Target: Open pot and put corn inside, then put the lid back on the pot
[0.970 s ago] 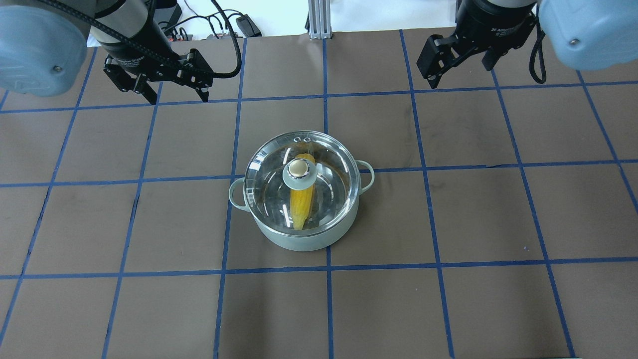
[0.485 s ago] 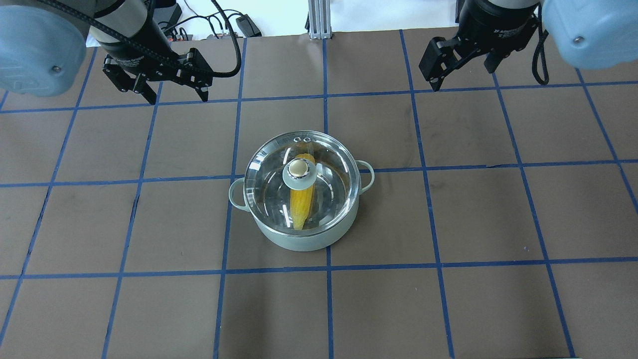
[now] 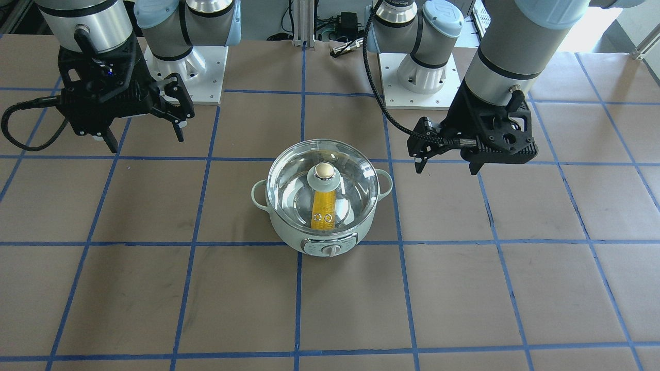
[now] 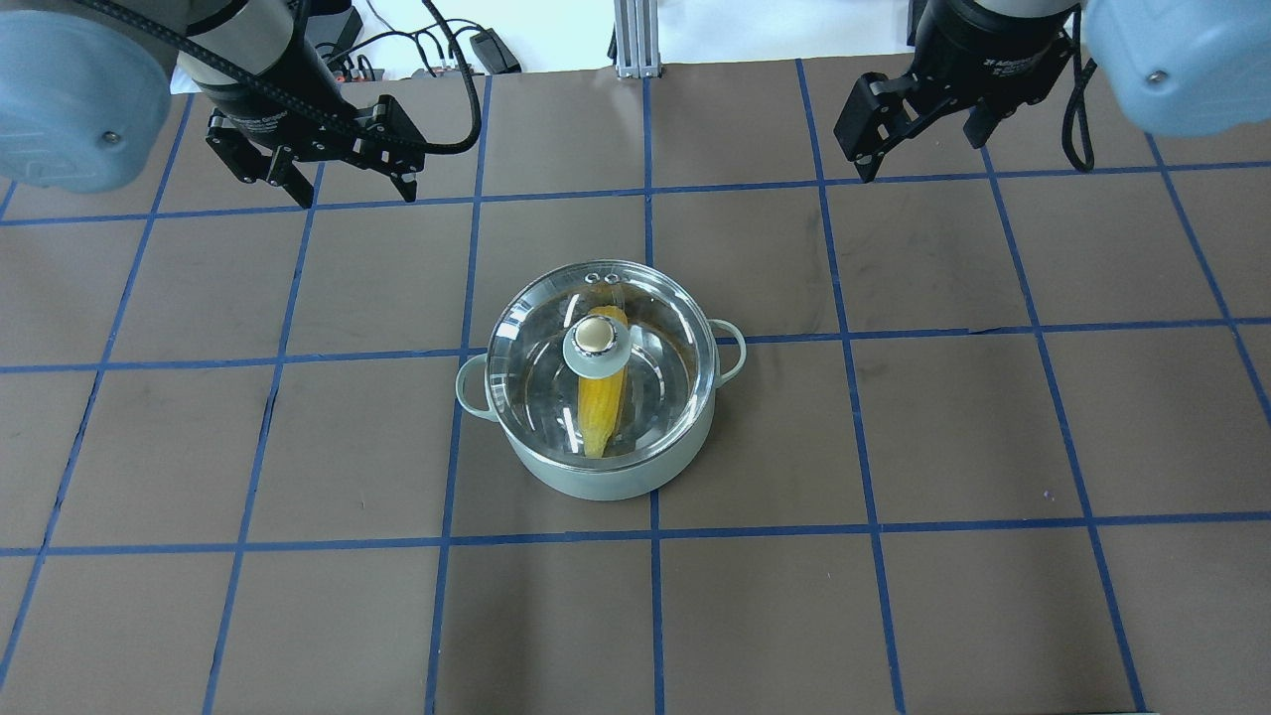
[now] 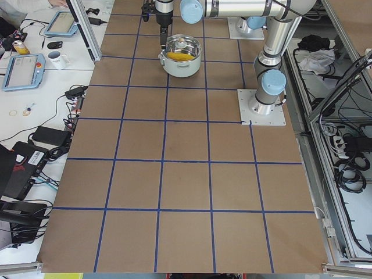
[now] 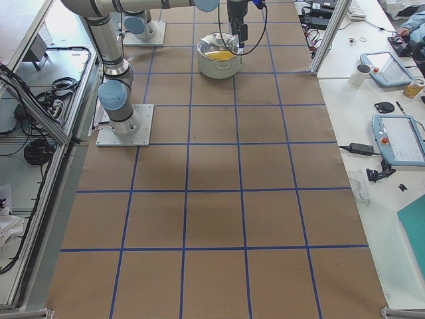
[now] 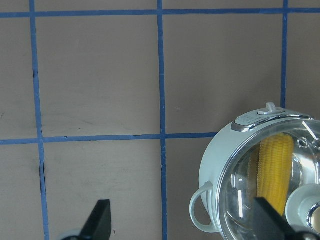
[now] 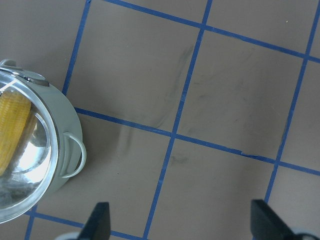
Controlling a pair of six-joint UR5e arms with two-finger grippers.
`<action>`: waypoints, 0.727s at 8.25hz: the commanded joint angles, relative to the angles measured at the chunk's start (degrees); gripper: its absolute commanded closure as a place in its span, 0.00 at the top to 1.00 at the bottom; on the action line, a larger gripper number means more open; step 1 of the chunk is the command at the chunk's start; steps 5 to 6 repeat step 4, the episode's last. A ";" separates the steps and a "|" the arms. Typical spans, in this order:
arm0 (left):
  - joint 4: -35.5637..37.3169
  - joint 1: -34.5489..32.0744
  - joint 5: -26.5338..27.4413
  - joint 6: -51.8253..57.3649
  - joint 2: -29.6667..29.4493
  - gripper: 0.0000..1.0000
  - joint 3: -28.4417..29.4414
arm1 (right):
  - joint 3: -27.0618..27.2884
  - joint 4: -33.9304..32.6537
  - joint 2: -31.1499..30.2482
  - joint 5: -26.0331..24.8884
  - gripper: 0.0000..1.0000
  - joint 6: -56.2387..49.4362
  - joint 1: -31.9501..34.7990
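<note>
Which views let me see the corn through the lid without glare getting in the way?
Exterior front-facing: the lid shows mild sheen, the corn reads clearly. Overhead exterior: streaky reflections on the glass, corn plain anyway. Left wrist-mounted: sharp, little glare, but cropped at the frame edge. Right wrist-mounted: a bright white patch beside the corn. Side views: too small to judge.

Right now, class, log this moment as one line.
lid on pot | corn inside | left tool open, empty | right tool open, empty

Brown tabletop (image 4: 993,616), blue tape grid (image 4: 656,616)
</note>
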 commanded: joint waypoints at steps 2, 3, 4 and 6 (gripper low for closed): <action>0.00 -0.02 -0.06 0.09 0.00 1.00 0.00 | 0.03 -0.40 -0.22 0.32 1.00 0.49 -0.04; 0.00 -0.02 0.12 0.18 0.00 1.00 0.00 | 0.03 -0.49 -0.22 0.33 1.00 1.10 -0.04; 0.00 -0.02 0.55 0.27 0.00 1.00 0.09 | 0.03 -0.40 -0.22 0.24 1.00 1.11 -0.04; 0.00 -0.02 0.55 0.27 0.00 1.00 0.09 | 0.03 -0.40 -0.22 0.24 1.00 1.11 -0.04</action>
